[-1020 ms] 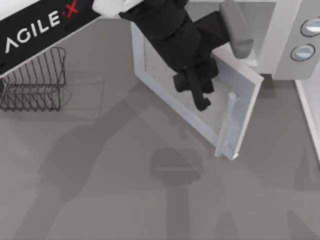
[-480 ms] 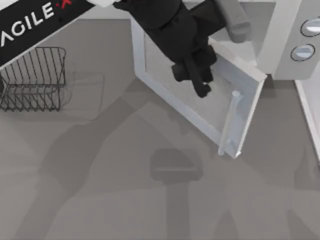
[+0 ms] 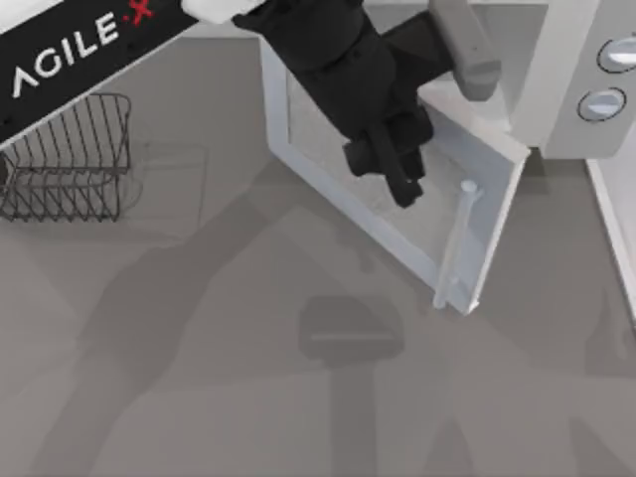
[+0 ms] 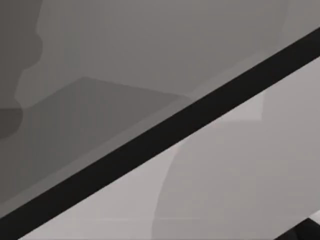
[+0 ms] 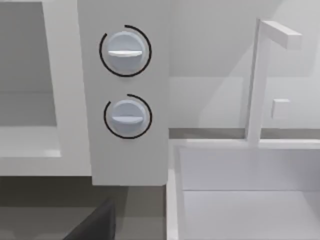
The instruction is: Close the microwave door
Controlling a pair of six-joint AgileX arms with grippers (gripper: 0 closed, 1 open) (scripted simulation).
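The microwave [image 3: 566, 89] stands at the back right, its two round knobs [image 3: 603, 102] on the side panel, which also shows close up in the right wrist view [image 5: 125, 150] beside the pale cavity [image 5: 25, 100]. The microwave door [image 3: 328, 149] hangs partly open, slanting out over the table, with its pale bar handle [image 3: 452, 243] near the free edge. My left gripper [image 3: 402, 184] rests against the door's outer face, just left of the handle. In the left wrist view the door's black edge [image 4: 150, 145] crosses diagonally at very close range. My right arm is off to the right, facing the knobs.
A dark wire rack [image 3: 70, 159] stands at the table's left. A white sink basin [image 5: 240, 200] with a tall faucet [image 5: 255, 85] sits right of the microwave; its rim [image 3: 611, 229] runs along the right edge of the top view.
My left gripper has shifted slightly back toward the microwave, and the door's free edge with the handle has swung a little to the right, toward the cavity.
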